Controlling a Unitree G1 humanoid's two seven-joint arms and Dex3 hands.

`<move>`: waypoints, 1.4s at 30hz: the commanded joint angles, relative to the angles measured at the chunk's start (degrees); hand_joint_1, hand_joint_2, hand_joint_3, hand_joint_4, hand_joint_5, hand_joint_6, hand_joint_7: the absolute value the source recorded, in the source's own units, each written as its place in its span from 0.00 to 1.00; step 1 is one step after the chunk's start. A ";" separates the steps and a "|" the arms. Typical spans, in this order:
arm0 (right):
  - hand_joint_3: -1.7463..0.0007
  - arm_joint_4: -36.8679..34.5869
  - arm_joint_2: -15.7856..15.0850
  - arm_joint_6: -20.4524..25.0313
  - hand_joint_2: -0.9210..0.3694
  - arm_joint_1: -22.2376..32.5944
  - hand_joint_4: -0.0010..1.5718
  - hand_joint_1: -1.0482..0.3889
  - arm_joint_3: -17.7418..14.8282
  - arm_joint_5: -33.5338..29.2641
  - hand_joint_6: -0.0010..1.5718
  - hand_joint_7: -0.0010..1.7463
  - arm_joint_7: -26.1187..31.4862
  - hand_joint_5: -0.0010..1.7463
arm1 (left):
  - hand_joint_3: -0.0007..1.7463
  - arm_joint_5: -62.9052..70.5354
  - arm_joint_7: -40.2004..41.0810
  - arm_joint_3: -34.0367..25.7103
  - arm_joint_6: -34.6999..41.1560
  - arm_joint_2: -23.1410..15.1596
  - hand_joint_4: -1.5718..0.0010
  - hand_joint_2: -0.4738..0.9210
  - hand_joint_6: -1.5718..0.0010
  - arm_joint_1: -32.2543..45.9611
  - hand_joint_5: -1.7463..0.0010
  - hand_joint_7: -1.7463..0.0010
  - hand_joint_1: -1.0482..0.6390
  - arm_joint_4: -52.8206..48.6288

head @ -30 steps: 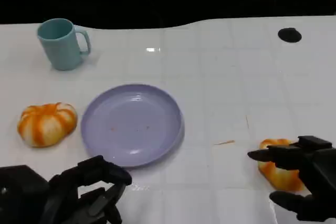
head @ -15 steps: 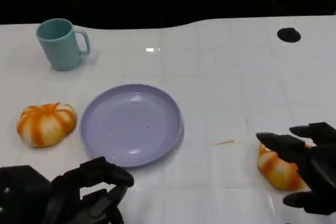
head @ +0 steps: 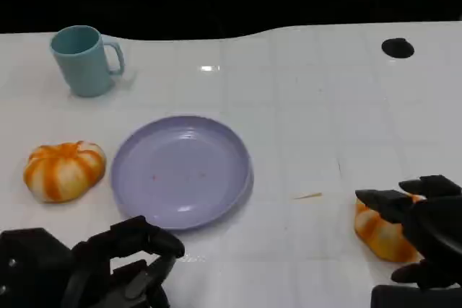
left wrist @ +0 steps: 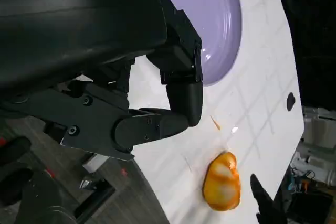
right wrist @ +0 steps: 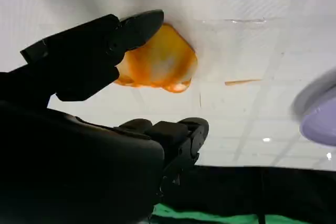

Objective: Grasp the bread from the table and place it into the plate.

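While the right hand (head: 426, 232) has dropped lower over the bread (head: 380, 230) since a second ago, its fingers (right wrist: 134, 27) stay spread apart around the loaf without clamping it, near the table's (head: 310, 91) front right edge. The lavender plate (head: 180, 172) lies well apart to the left across bare white tabletop, with a second orange loaf (head: 63, 170) and a teal mug (head: 83, 60) beyond it. The left hand (head: 126, 265) hangs at the near edge, fingers curled in on nothing.
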State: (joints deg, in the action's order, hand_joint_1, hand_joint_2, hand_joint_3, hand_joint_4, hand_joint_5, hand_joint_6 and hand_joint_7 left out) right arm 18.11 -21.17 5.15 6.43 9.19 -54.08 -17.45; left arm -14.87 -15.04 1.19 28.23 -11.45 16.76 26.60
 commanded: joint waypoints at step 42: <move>0.33 -32.09 1.45 -16.43 0.46 -13.58 0.56 0.72 1.79 15.41 0.55 0.79 33.39 1.00 | 0.29 0.25 0.43 0.02 1.36 0.26 0.59 1.00 0.62 0.75 0.00 0.25 0.40 3.21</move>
State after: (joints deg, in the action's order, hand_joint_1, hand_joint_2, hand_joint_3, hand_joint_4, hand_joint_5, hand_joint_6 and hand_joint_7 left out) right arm -13.71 -19.32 -10.70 -6.57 11.20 -39.11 14.82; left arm -14.54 -14.91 1.53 29.26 -10.68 17.57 28.93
